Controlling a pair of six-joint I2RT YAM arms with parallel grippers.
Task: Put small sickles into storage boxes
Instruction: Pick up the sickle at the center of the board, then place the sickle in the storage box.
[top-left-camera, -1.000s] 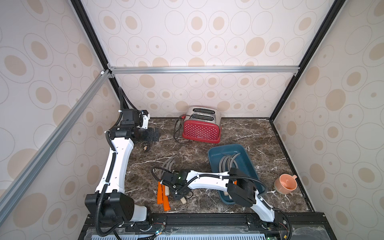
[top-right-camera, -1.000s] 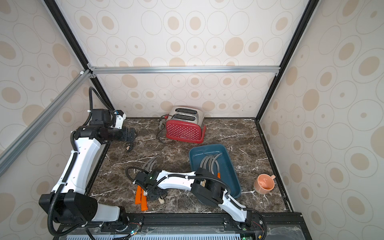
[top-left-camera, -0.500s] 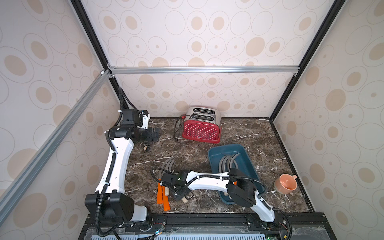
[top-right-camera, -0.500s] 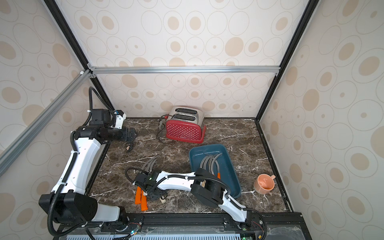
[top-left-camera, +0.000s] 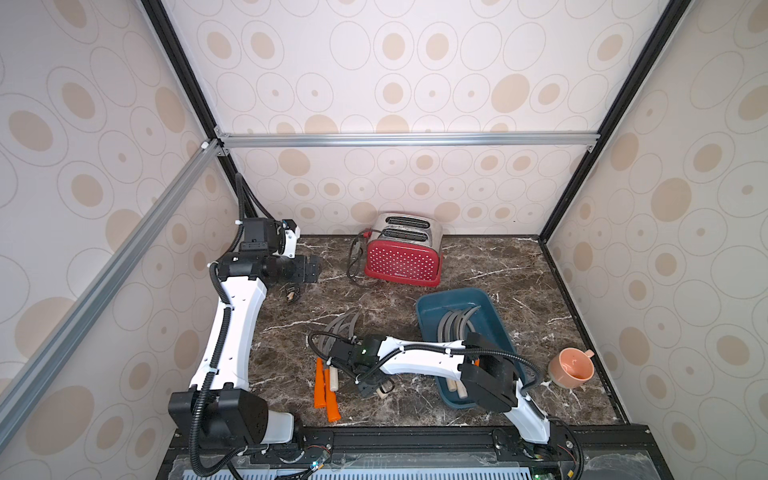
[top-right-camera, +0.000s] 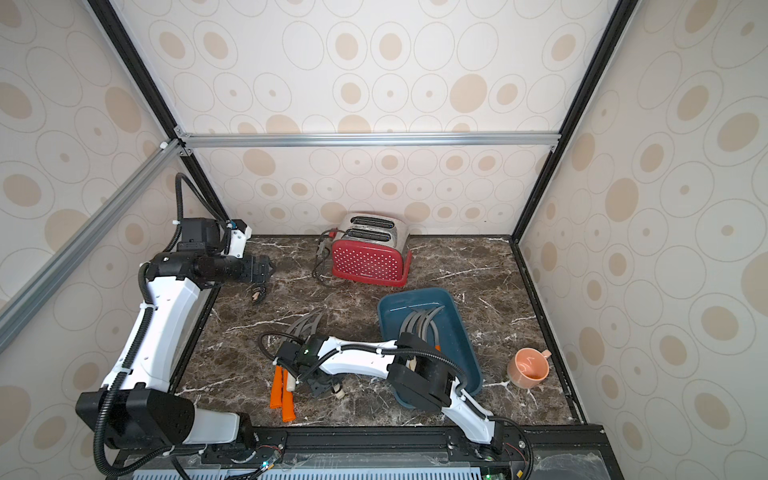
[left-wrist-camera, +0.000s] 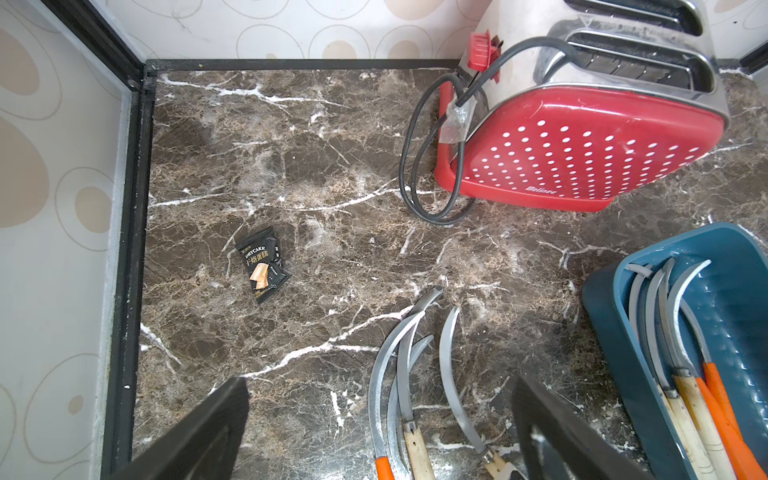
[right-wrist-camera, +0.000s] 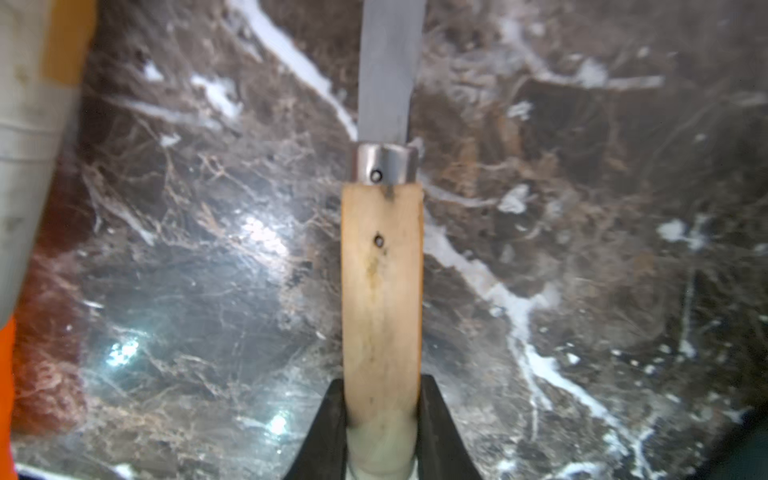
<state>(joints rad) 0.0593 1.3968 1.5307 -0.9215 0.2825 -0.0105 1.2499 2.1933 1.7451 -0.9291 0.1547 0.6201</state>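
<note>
Right gripper (right-wrist-camera: 380, 399): pressed shut on the butt end of a pale wooden-handled sickle with a grey metal blade (right-wrist-camera: 380, 270), one black finger on each side of the handle. I judge the hold is at the handle so the curved blade trails free and the grip stays off the edge.

Position: this sickle sits low over the brown marble counter (top-left-camera: 478, 266), off the long side of the shallow dark teal rectangular tray (top-left-camera: 486, 318). I cannot tell whether it is clear of the counter.

Tray contents: a row of sickles (top-left-camera: 453, 326), blades curving the same way toward the tray's far end and handles at its near end. They are laid parallel, presumably so more fit.

The loose sickles (top-left-camera: 338, 328), with orange and wooden handles, lie fanned on the counter beside my grip, on its side away from the tray.

Left gripper (left-wrist-camera: 380, 386): jaws spread, holding nothing, parked high and well apart from the tray. I judge it is there to keep out of the right arm's way.

Versus one second ago: the right arm is nearly where it was, and the pale handle end seems to have crept slightly toward the tray. The jaws are no wider. The left arm, tray and loose sickles are unchanged.
</note>
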